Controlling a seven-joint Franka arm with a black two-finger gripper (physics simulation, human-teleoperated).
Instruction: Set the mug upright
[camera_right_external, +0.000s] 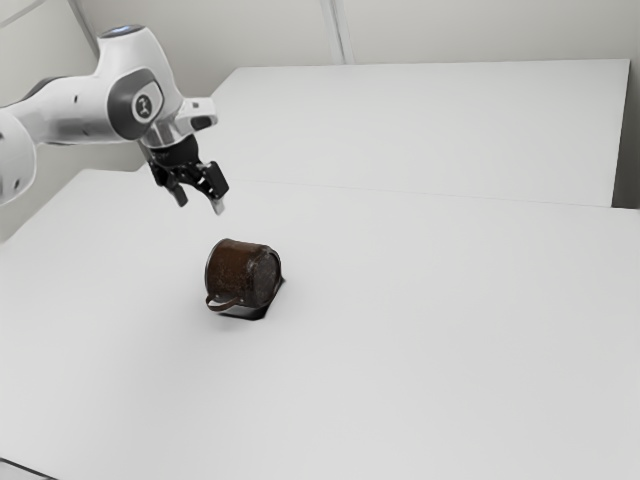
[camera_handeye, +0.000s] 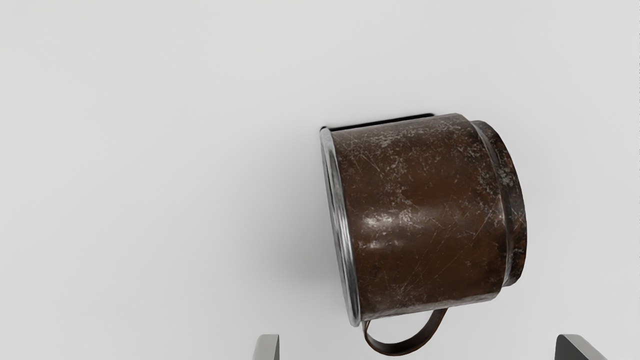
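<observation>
My gripper (camera_right_external: 202, 202) hangs above the table, higher than the mug and apart from it, with its fingers spread. The brown, scratched metal mug (camera_right_external: 238, 273) lies on its side; its rim faces the exterior view's left and its base the exterior view's right. In the wrist view the mug (camera_handeye: 425, 215) shows its side wall, silver rim and dark base. Its handle (camera_handeye: 407, 347) sticks out on the side nearer the fingertips. The gripper (camera_handeye: 417, 347) stands open there, its two tips wide apart. The mug's inside is hidden.
A black flat piece (camera_right_external: 246, 313) shows at the mug's underside; whether it is a shadow or an object I cannot tell. The white table (camera_right_external: 430, 350) spreads around the mug, with another white surface (camera_right_external: 430, 130) behind it. A dark line crosses the exterior view's lower left corner.
</observation>
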